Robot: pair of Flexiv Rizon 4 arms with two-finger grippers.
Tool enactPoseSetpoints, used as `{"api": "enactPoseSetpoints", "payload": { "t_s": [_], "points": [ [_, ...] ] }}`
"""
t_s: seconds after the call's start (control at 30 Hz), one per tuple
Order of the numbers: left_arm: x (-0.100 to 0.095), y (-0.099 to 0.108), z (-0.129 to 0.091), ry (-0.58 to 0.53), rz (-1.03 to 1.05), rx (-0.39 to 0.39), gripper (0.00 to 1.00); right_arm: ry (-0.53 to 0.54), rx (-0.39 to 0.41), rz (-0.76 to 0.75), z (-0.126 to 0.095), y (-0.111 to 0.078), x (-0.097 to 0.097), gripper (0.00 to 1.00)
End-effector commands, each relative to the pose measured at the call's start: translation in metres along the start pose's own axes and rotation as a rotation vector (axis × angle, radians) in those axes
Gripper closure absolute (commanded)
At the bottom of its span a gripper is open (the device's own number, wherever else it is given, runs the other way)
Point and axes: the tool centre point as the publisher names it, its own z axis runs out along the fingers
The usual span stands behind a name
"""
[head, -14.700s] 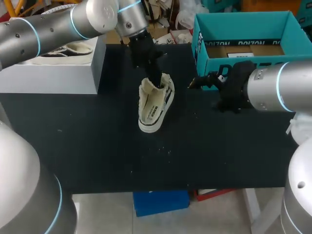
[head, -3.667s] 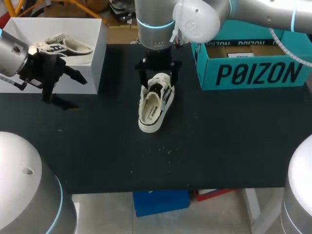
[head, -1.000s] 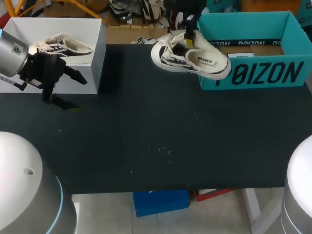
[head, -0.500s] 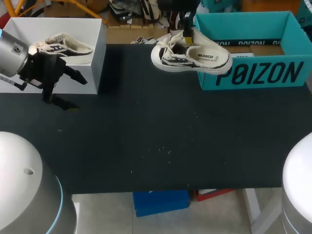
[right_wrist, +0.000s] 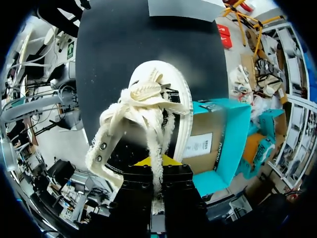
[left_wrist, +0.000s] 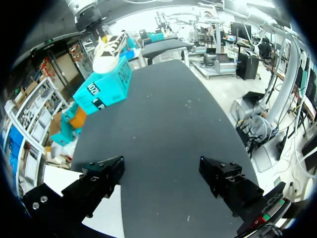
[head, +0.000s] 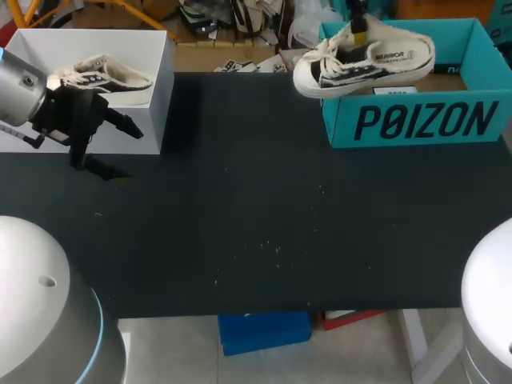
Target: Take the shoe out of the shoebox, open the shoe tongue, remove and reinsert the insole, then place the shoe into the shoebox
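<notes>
Shoe [head: 364, 60] off the tabletop [head: 256, 208], hanging from the right gripper [head: 359, 34] at the far right corner. Sole down and roughly level; toe juts out past the left wall of the teal shoebox [head: 416, 120], heel end over the box's open interior. Sole looks clear of the box rim, though contact at the front wall cannot be ruled out from the head view. Right wrist view: right gripper [right_wrist: 157, 171] jaws pinched close together on the frayed cloth at the shoe's opening, laces bunched ahead of them, shoe [right_wrist: 163, 89] hanging toe-away from the camera with the shoebox [right_wrist: 230, 144] beside and under it. White label [head: 396, 90] lies on the brown floor of the box. Left gripper [head: 116, 148] raised over the far left part of the tabletop, just in front of the white box [head: 48, 132], which holds a second shoe [head: 104, 74]. Left wrist view: left gripper [left_wrist: 161, 173] jaws spread wide, nothing between them, only bare dark tabletop ahead; shoebox [left_wrist: 106, 89] and the lifted shoe [left_wrist: 110, 49] well apart from it at the far end.
</notes>
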Motion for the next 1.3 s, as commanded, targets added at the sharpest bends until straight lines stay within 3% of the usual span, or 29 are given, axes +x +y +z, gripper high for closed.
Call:
{"api": "enactPoseSetpoints", "payload": {
  "t_s": [0.03, 0.33, 0.57, 1.3],
  "points": [
    [0.001, 0.001, 0.001, -0.004, 0.002, 0.000, 0.00, 0.023, -0.012, -0.039, 0.004, -0.033, -0.025, 1.00],
    [0.001, 0.001, 0.001, -0.004, 0.002, 0.000, 0.00, 0.048, -0.004, -0.081, 0.027, -0.083, -0.078, 1.00],
    [0.001, 0.001, 0.001, -0.004, 0.002, 0.000, 0.00, 0.067, -0.047, -0.083, 0.052, -0.099, -0.103, 1.00],
    [0.001, 0.001, 0.001, -0.004, 0.002, 0.000, 0.00, 0.172, -0.148, -0.072, 0.129, -0.092, -0.105, 1.00]
  ]
}}
